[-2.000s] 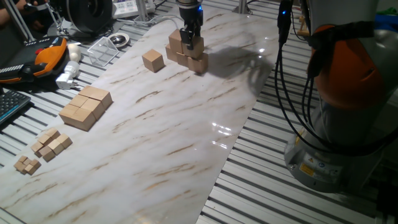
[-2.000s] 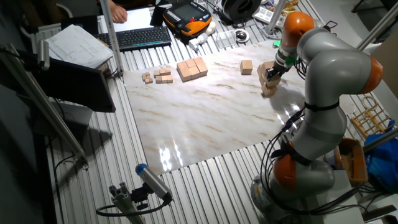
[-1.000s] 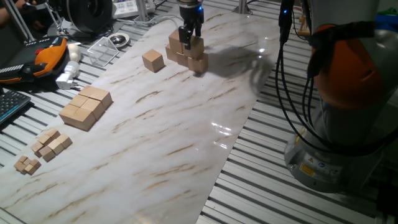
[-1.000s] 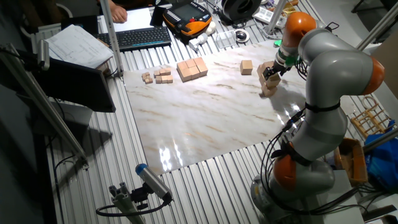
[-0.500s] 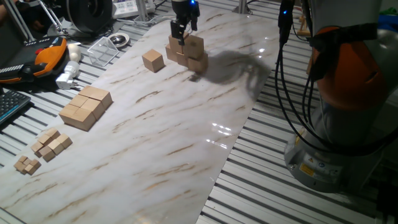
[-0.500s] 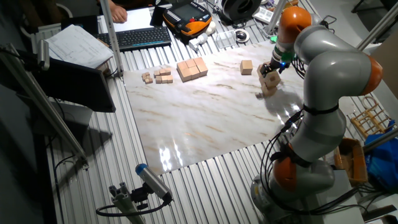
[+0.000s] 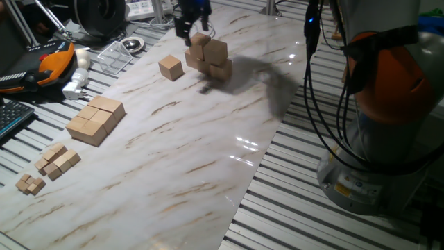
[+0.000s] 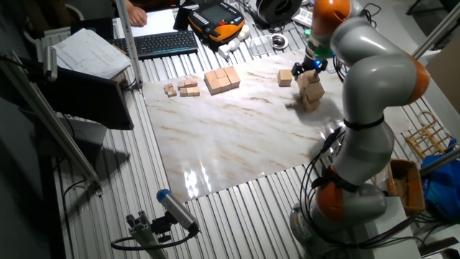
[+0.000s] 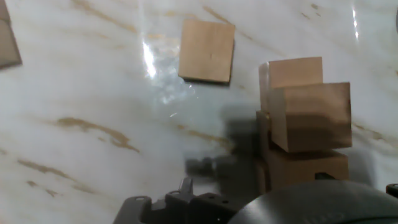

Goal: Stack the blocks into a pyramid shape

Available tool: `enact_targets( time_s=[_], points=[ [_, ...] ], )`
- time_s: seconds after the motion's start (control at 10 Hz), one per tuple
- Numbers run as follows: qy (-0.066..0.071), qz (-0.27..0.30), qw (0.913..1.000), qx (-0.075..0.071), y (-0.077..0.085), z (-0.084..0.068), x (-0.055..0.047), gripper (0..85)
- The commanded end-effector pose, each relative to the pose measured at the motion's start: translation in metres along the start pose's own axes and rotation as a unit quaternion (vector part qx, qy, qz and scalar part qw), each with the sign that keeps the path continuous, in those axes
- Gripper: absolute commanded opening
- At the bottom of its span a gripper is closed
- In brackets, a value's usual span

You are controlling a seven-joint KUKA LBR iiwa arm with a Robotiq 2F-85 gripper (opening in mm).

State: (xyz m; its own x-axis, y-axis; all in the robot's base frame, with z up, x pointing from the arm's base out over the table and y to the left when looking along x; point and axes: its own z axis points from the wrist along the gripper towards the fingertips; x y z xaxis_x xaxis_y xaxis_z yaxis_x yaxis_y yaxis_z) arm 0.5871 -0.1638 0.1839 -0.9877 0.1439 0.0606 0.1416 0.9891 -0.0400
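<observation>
Hovering above the marble table [image 7: 208, 153], the gripper [image 7: 186, 26] hangs apparently empty, its opening unclear, between a lone block [image 7: 171, 67] and the stacked blocks [image 7: 209, 57].

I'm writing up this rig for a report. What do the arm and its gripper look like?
The arm has rounded silver-grey links with orange bands at the joints and black cables hanging alongside. Its base carries a yellow warning label. The gripper is small and dark, lit blue above.
</observation>
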Motion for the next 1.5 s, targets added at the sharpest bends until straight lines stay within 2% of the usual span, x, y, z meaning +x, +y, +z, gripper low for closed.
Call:
enact_targets(
  time_s=[0.0, 0.1, 0.3, 0.5, 0.7, 0.9, 1.0, 1.1, 1.2, 1.4],
  points=[
    [0.0, 0.001, 1.0, -0.002, 0.004, 0.0, -0.007, 85.0],
    [-0.003, 0.002, 1.0, -0.004, 0.009, 0.004, -0.019, 85.0],
    [-0.007, -0.002, 0.9999, -0.014, 0.01, 0.017, -0.042, 85.0],
    [-0.018, 0.0, 0.9993, -0.031, 0.009, 0.033, -0.053, 85.0],
    [-0.019, 0.007, 0.999, -0.041, 0.012, 0.033, -0.053, 85.0],
    [-0.02, 0.014, 0.9989, -0.039, 0.014, 0.033, -0.05, 85.0],
    [-0.015, 0.007, 0.9991, -0.04, 0.013, 0.033, -0.05, 85.0],
    [-0.004, 0.001, 0.9992, -0.041, 0.013, 0.033, -0.05, 85.0],
    [-0.001, 0.0, 0.9993, -0.037, 0.013, 0.033, -0.05, 85.0],
    [0.014, 0.008, 0.9998, -0.01, 0.013, 0.033, -0.05, 85.0]
  ],
)
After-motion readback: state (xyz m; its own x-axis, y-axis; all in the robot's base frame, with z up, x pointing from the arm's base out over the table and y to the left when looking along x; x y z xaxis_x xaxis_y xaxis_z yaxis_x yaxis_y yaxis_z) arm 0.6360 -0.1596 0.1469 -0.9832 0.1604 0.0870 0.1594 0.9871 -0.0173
